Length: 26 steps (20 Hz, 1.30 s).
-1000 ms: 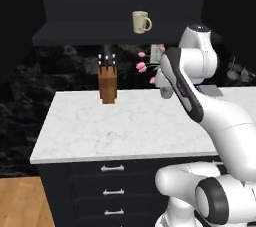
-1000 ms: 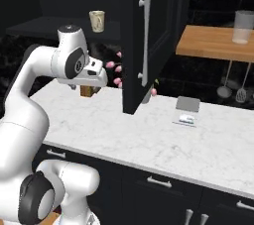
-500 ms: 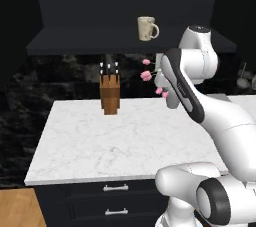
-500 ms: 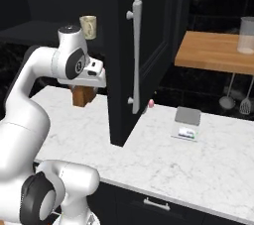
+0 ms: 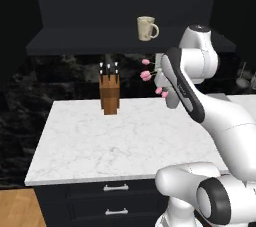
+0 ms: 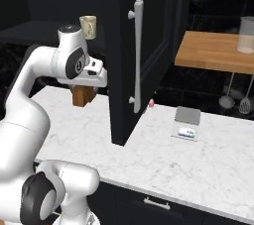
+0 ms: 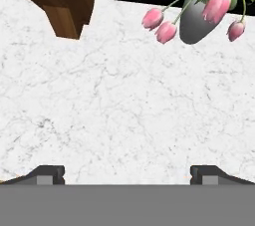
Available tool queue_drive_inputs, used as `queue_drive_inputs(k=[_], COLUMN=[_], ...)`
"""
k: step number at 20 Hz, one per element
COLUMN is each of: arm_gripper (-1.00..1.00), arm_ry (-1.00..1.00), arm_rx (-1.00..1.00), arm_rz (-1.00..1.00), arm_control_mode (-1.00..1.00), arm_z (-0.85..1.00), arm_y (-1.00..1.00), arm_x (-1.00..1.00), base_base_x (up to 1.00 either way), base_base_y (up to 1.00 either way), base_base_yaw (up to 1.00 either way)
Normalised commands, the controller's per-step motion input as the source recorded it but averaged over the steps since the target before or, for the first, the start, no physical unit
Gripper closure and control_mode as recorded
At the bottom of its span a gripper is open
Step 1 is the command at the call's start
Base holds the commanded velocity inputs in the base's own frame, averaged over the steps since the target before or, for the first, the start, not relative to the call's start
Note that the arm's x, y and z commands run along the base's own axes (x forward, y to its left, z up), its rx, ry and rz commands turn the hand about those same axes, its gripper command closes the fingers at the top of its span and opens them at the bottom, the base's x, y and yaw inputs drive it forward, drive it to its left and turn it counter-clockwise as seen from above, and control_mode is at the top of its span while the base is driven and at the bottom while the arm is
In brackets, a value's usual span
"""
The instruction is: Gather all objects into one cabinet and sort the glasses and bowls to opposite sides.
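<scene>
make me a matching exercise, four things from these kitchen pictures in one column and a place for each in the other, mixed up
Things:
1. greyish-white handled cup
2. brown wooden knife block
3. pink-flower vase
4. clear glass jug

Places:
A. on the wooden shelf at the right
B. on the dark cabinet shelf, above the counter
C. on the white marble counter, knife handles sticking up
D. on the marble counter, ahead of the open hand

Pairs: 1-B, 2-C, 3-D, 4-A

A cream cup (image 5: 146, 28) stands on the dark cabinet (image 5: 125, 41) shelf. Below it, a wooden knife block (image 5: 109, 92) sits upright on the white marble counter (image 5: 110, 141). Pink flowers (image 5: 150, 76) show beside the white arm (image 5: 200, 101).
</scene>
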Motion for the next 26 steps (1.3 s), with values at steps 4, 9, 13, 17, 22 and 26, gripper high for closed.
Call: queue_drive_inputs(k=[4, 9, 13, 17, 22, 26], arm_gripper=[-1.00, -1.00, -1.00, -1.00, -1.00, -1.00], arm_ry=[-0.37, -0.36, -0.29, -0.30, -0.24, -0.07], arm_rx=[0.02, 0.00, 0.00, 0.00, 0.00, 0.00], arm_rz=[0.21, 0.17, 0.06, 0.02, 0.05, 0.00], arm_control_mode=[-1.00, -1.00, -1.00, -1.00, -1.00, -1.00], arm_z=[0.63, 0.78, 0.67, 0.54, 0.61, 0.54], arm_y=[0.26, 0.38, 0.18, 0.26, 0.00, -0.10], arm_x=[0.00, 0.05, 0.19, 0.68, 0.41, 0.11], base_base_x=[0.00, 0.00, 0.00, 0.00, 0.00, 0.00], base_base_y=[0.00, 0.00, 0.00, 0.00, 0.00, 0.00], base_base_yaw=[0.00, 0.00, 0.00, 0.00, 0.00, 0.00])
